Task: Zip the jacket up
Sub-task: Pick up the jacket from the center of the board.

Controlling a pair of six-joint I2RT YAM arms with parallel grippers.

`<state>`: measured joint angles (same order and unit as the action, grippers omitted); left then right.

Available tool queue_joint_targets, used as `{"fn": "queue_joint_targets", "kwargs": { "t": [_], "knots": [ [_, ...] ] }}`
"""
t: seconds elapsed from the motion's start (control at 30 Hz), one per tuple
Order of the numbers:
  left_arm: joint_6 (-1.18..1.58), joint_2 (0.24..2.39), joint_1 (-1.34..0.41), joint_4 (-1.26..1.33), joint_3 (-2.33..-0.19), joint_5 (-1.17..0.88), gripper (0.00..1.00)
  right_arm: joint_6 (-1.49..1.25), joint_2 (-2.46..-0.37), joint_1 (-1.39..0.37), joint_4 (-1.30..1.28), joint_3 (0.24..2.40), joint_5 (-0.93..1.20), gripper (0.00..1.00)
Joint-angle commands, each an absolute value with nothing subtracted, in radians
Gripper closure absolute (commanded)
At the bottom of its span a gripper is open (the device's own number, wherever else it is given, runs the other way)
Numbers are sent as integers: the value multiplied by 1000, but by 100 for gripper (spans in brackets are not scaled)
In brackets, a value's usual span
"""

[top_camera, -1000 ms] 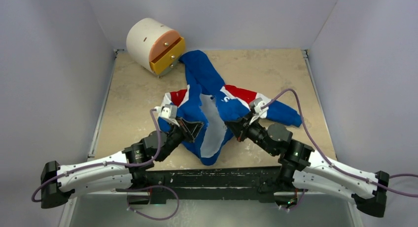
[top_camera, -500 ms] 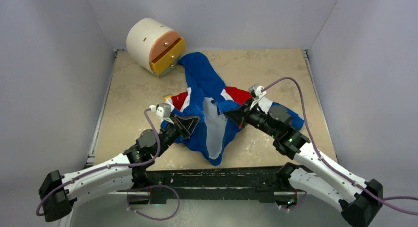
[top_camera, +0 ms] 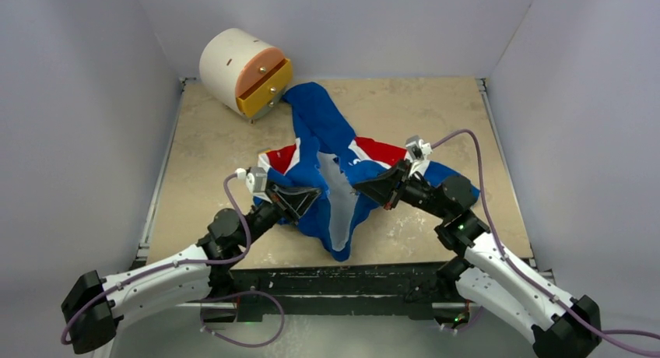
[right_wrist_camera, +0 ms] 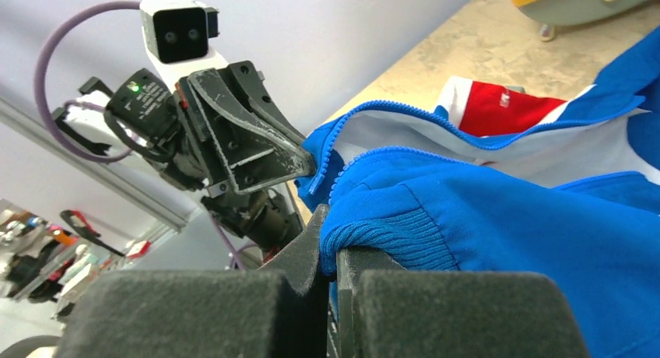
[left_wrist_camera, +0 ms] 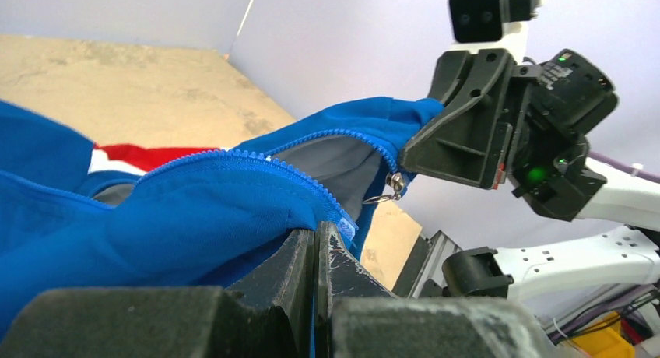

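The royal-blue jacket (top_camera: 321, 124) with red and white panels lies mid-table, unzipped, its grey lining showing. My left gripper (top_camera: 314, 193) is shut on the left front edge beside the zipper teeth, as the left wrist view (left_wrist_camera: 315, 235) shows on the blue fabric (left_wrist_camera: 187, 218). My right gripper (top_camera: 359, 188) is shut on the ribbed hem of the right front edge (right_wrist_camera: 331, 245), with the jacket (right_wrist_camera: 506, 210) draped over it. The metal zipper pull (left_wrist_camera: 395, 183) with its ring hangs just under my right gripper's tip. The two grippers face each other, close together.
A white cylindrical drawer unit with a yellow drawer (top_camera: 247, 71) stands at the back left, touching the jacket's far sleeve. The tan table (top_camera: 436, 113) is enclosed by grey walls. A black rail (top_camera: 335, 280) runs along the near edge.
Both grippers have kept their hold on the jacket's front edges. The right arm has turned its wrist, and the jacket's lower part has bunched narrower.
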<state>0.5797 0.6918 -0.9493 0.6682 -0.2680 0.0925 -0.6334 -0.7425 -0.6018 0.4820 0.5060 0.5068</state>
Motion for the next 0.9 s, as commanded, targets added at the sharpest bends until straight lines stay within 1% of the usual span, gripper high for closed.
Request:
{"fn": "queue_joint_targets", "kwargs": {
  "t": [0.0,0.1,0.2,0.37,0.57,0.73,0.87],
  "knots": [
    [516,704,-945,843,-257,-13,100,-714,-731,-600,664,474,570,100],
    [487,740,-945,950,-238,-81,100,-728,-746,-600,727,453,581,100],
    [468,769,-945,997,-235,-90,100,-749,-756,-600,788,436,587,100],
    [447,795,-945,1093,-209,-90,100,-770,-755,-600,801,430,570,100],
    [411,804,-945,1144,-198,-70,100,-793,-757,-601,787,429,511,100],
    [382,828,-945,1188,-197,-44,100,-853,-781,-602,866,402,508,100],
    [373,852,-945,1206,-204,-27,100,-872,-790,-603,882,403,504,100]
  ]
}}
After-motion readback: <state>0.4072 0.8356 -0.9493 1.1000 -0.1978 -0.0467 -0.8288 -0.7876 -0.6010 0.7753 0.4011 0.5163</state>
